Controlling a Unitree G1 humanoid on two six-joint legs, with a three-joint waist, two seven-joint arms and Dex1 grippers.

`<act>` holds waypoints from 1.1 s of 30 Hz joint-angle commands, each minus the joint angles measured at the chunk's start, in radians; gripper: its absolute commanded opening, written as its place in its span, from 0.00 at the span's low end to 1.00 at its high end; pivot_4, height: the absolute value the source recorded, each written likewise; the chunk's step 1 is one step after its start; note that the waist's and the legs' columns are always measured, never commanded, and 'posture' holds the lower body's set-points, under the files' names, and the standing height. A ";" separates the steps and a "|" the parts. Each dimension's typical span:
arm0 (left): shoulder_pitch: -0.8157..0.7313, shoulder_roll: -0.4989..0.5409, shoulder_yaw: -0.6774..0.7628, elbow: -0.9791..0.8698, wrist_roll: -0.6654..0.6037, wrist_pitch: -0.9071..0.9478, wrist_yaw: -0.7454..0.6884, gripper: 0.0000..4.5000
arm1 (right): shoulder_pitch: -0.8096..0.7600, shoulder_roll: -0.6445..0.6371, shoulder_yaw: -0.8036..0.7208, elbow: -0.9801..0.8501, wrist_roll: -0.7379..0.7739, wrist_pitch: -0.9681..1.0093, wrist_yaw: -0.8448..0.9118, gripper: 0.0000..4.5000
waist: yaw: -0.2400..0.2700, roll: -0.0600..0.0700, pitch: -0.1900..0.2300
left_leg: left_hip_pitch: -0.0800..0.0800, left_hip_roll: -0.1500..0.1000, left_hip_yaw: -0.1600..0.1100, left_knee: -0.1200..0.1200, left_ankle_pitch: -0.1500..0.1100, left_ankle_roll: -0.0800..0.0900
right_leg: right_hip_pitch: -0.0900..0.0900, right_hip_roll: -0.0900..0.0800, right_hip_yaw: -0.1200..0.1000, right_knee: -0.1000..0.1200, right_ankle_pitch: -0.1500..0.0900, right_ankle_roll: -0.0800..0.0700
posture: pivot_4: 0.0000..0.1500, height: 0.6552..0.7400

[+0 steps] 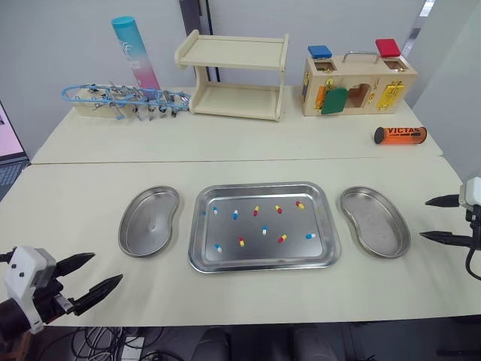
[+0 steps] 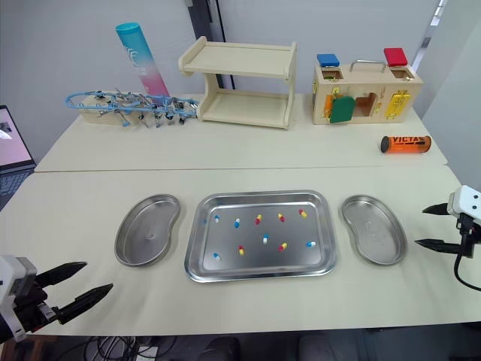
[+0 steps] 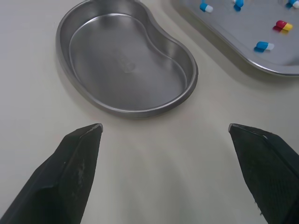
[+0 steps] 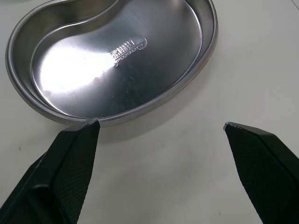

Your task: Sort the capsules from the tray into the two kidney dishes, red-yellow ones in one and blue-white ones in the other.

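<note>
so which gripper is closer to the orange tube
Right. The right gripper sits in front of the orange tube; the left gripper is far off at the front left.

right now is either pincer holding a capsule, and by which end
Nothing is held: the left pincer and right pincer are both open and empty, and the capsules lie in the tray.
</note>
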 commanded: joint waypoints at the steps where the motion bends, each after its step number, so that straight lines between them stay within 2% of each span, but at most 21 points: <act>1: 0.001 -0.025 0.021 -0.022 -0.015 -0.074 -0.004 1.00 | 0.007 -0.055 -0.048 -0.021 0.026 0.002 0.006 1.00 | 0.001 0.000 0.000 | 0.000 0.000 0.000 0.000 0.000 0.000 | 0.000 0.000 0.000 0.000 0.000 0.000 | 1.00 1.00; 8: 0.002 -0.001 0.016 0.030 -0.003 -0.130 -0.038 1.00 | 0.051 -0.084 -0.074 -0.016 0.032 -0.003 0.008 1.00 | 0.002 0.000 0.000 | 0.000 0.000 0.000 0.000 0.000 0.000 | 0.001 0.000 0.000 0.000 0.000 0.000 | 1.00 1.00; 13: 0.004 -0.054 0.000 0.011 -0.036 -0.176 -0.047 1.00 | 0.085 -0.090 -0.084 -0.048 0.042 0.013 0.007 1.00 | 0.002 0.000 0.000 | 0.000 0.000 0.000 0.000 0.000 0.000 | 0.000 0.000 0.000 -0.001 0.000 0.000 | 1.00 1.00; 20: 0.029 -0.082 -0.074 -0.024 -0.020 -0.240 -0.076 1.00 | 0.129 -0.106 -0.107 -0.098 0.064 0.083 0.008 1.00 | 0.006 0.000 0.000 | 0.000 0.000 0.000 0.000 0.000 0.000 | 0.001 0.000 0.000 -0.001 0.000 0.000 | 1.00 1.00; 29: 0.009 -0.092 -0.162 -0.091 -0.048 -0.276 -0.093 1.00 | 0.195 -0.092 -0.162 -0.351 0.151 0.180 0.018 1.00 | 0.010 0.000 0.000 | 0.000 0.000 0.000 0.000 0.000 0.000 | 0.001 0.000 0.000 -0.001 0.000 0.000 | 1.00 1.00; 33: 0.016 -0.100 -0.195 -0.138 -0.049 -0.267 -0.076 1.00 | 0.221 -0.061 -0.163 -0.552 0.199 0.210 0.004 1.00 | 0.014 0.000 0.000 | 0.000 0.000 0.000 0.000 0.000 0.000 | 0.001 0.000 0.000 -0.002 0.000 0.000 | 1.00 1.00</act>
